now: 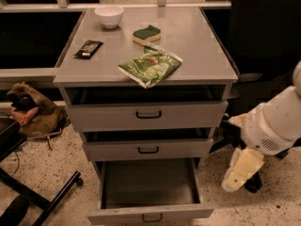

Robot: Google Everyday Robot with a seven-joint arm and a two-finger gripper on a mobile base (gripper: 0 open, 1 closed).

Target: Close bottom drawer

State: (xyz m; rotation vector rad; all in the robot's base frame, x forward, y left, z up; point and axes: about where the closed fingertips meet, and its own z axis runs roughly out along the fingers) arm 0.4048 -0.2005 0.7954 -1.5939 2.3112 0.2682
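Observation:
The grey metal cabinet (146, 79) has three drawers. The bottom drawer (149, 185) is pulled well out toward me and looks empty inside; its shallow front panel with a small dark loop handle (152, 217) sits at the lower edge of the view. The middle drawer (148, 149) and top drawer (148, 114) are each open a little. My gripper (240, 172), pale yellow under a white wrist, hangs to the right of the cabinet, level with the bottom drawer and apart from it.
On the cabinet top lie a white bowl (109, 16), a green-and-yellow sponge (146, 34), a dark snack bar (88, 48) and a green chip bag (150, 66). A brown bag (33, 112) sits on the floor at left. Black chair legs (37, 197) cross the lower left.

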